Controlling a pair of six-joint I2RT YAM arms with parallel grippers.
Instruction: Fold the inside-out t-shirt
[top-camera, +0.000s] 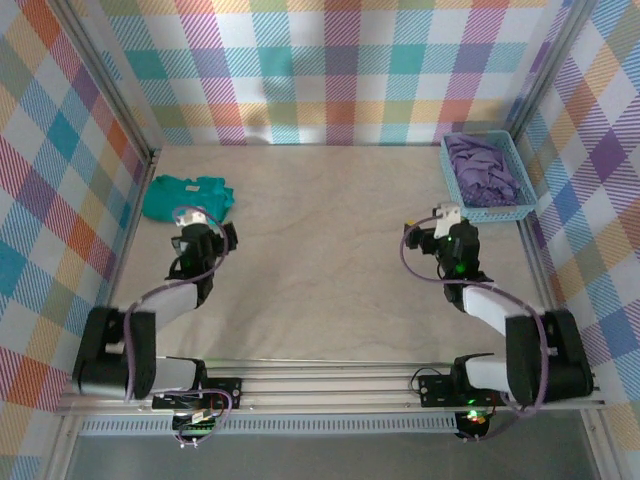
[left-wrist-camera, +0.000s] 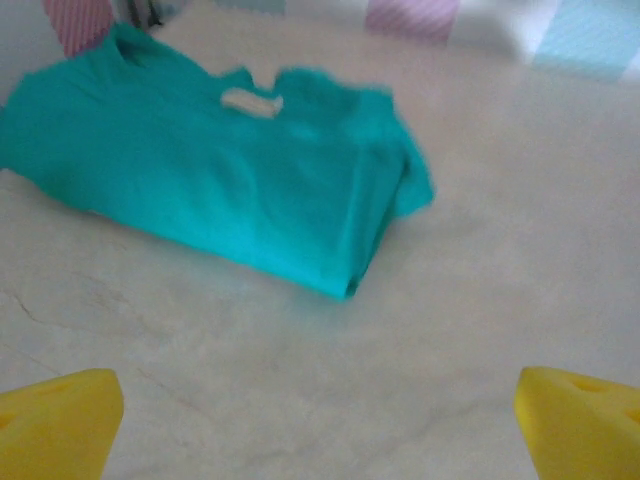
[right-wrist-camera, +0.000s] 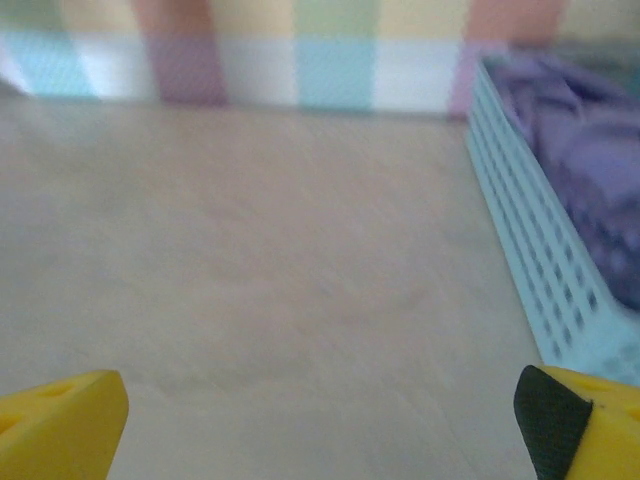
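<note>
Lying crumpled in a heap, the inside-out t-shirt (top-camera: 478, 165) fills a pale blue slatted basket (top-camera: 452, 190) at the far right corner of the bench (top-camera: 330, 300). It is lavender-purple, and it is bunched too tightly to tell which face is outward or where collar and sleeves lie.

The right claw (right-wrist-camera: 320, 430) hovers over bare bench just beside the basket's near left corner, released, its yellow fingers spread wide with nothing between them. The left claw (left-wrist-camera: 320, 430) hangs well apart on the other side, also spread wide and holding nothing. It faces a teal-green garment (left-wrist-camera: 220, 190) that lies folded near the far left wall.

Judging by this, the folding has not begun; the step in hand looks like fetching the shirt. The next move would call for the right claw to reach over the basket rim, pinch a fold of cloth and lift it onto the open middle of the bench. There both arms could spread it flat.

The bench is pale, wood-grained board, walled on three sides by panels (top-camera: 330, 70) in pastel plaid. A metal rail (top-camera: 330, 378) runs along the near edge.
</note>
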